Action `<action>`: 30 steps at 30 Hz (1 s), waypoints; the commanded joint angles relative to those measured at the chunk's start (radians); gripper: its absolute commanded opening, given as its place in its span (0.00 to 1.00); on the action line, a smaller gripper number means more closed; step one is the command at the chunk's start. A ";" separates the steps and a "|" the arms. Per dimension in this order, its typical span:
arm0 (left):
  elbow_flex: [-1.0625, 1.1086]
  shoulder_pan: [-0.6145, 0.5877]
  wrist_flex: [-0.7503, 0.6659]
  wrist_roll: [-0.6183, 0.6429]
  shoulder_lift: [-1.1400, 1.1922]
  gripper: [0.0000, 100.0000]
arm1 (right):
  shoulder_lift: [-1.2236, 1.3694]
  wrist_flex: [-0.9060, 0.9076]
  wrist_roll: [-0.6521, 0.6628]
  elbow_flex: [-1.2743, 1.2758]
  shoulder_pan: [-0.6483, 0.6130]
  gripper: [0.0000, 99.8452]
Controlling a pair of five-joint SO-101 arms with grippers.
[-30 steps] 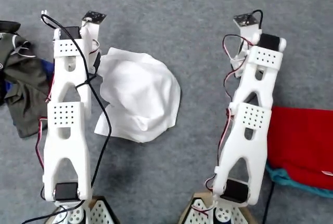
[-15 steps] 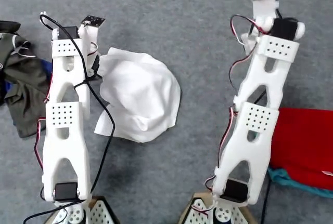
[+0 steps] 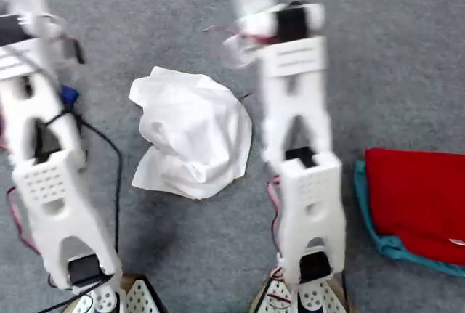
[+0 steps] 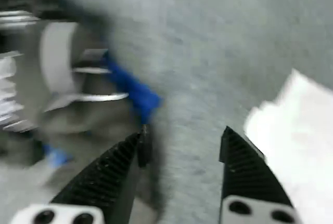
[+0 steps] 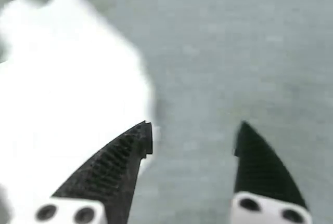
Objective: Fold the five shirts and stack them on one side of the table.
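The white shirt [image 3: 192,135] lies crumpled mid-counter [image 3: 407,59] between your arms, and within the last second your right gripper [image 5: 192,141] swung in beside its far edge while your left gripper [image 4: 182,141] swung outward, fingers [image 5: 114,177] on both spread and empty, so no fold has started.

A: What colour is the bench [image 3: 392,66]?
B: Plain grey. The white shirt [image 3: 192,135] is plain too.
A: The others?
B: Red shirt [image 3: 418,208] and teal shirt [image 3: 369,218], both plain. Left hand [image 4: 184,133] and right hand [image 5: 195,128]: black, ribbed.
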 commanded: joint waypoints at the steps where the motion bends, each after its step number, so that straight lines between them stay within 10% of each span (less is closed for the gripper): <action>1: 0.075 -0.143 0.012 0.071 -0.143 0.21 | -0.096 -0.005 -0.092 0.130 -0.170 0.30; 16: 0.934 -0.420 0.011 0.041 -0.593 0.24 | 0.271 -0.066 -0.282 0.134 -0.274 0.29; 23: 1.074 -0.419 0.009 -0.031 -0.711 0.24 | 0.302 -0.064 -0.282 -0.019 -0.259 0.00; 30: 1.114 -0.420 0.009 -0.031 -0.727 0.24 | 0.292 0.017 -0.282 -0.354 -0.255 0.01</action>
